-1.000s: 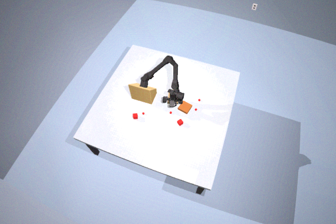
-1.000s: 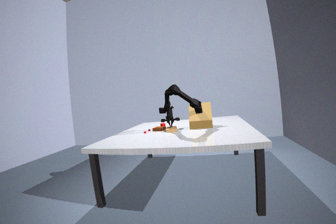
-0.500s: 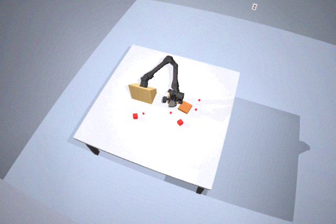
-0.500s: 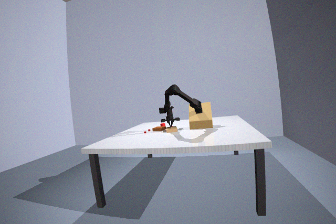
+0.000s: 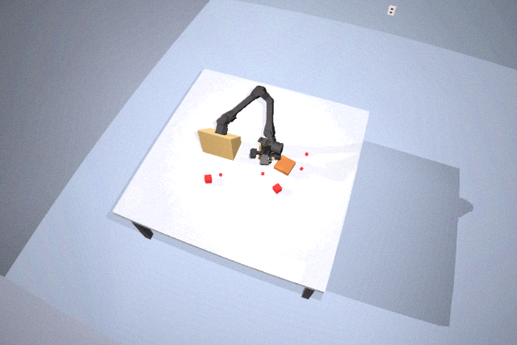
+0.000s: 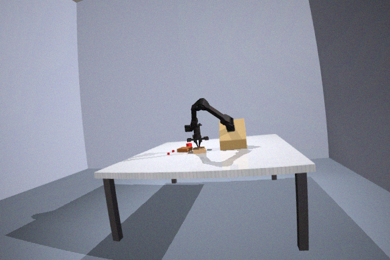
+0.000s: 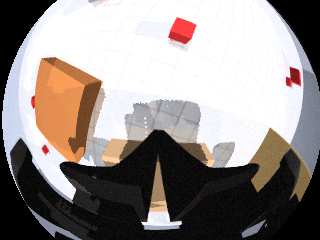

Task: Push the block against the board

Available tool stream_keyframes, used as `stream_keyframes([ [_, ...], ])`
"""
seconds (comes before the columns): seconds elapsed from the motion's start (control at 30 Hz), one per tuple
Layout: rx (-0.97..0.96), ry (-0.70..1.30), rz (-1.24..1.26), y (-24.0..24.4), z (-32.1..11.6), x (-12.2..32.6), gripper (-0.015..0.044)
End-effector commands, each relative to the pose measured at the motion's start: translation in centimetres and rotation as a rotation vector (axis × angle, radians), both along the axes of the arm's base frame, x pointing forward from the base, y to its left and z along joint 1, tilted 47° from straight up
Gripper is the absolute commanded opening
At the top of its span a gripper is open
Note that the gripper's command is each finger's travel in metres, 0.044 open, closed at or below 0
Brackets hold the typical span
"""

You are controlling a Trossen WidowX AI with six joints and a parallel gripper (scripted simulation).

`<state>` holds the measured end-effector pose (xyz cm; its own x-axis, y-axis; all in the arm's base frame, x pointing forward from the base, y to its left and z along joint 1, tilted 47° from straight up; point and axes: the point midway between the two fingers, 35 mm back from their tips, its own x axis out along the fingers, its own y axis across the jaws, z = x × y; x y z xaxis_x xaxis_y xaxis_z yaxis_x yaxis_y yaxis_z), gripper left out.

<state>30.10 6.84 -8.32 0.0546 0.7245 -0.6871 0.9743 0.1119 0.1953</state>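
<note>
Claw (image 5: 264,161) (image 6: 198,147) (image 7: 158,134): one, closed, above pale wood piece (image 6: 199,150) (image 7: 116,150). Square block (image 5: 284,165) (image 6: 182,150) (image 7: 60,102): one, orange, flat, darker sides, on my tabletop (image 5: 233,216) (image 6: 151,167) (image 7: 125,60).

Tabletop (image 5: 233,212) (image 6: 201,165): white, pale streaks along edge, wood-like. 2 large cubes (image 5: 277,188) (image 7: 182,30): plain red, plastic-like. Square block (image 5: 284,165) (image 6: 183,150) (image 7: 61,102): orange, smooth, flat-coloured faces. Big box (image 5: 217,145) (image 6: 233,144) (image 7: 274,157): tan, smooth, cardboard- or wood-like. Arm (image 5: 270,117) (image 6: 216,114): black, mostly matt, material unclear.
</note>
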Motion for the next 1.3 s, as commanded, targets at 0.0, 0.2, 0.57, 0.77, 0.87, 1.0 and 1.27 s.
stream_keyframes([
  [0.0,0.009,0.011,0.000,0.2,0.0,-0.3,0.0000],
  [0.2,0.009,0.011,0.000,0.2,0.0,-0.3,0.0000],
  [0.57,0.008,0.010,0.000,-0.2,-0.5,-0.1,0.0000],
  [0.77,0.007,0.010,0.000,-0.9,-1.1,0.3,0.0000],
  [0.87,0.007,0.010,-0.001,-1.2,-1.5,0.4,0.0000],
  [1.0,0.006,0.009,-0.001,-1.7,-1.9,0.6,0.0000],
  [1.27,0.006,0.009,0.000,-2.6,-2.9,0.9,0.0000],
])
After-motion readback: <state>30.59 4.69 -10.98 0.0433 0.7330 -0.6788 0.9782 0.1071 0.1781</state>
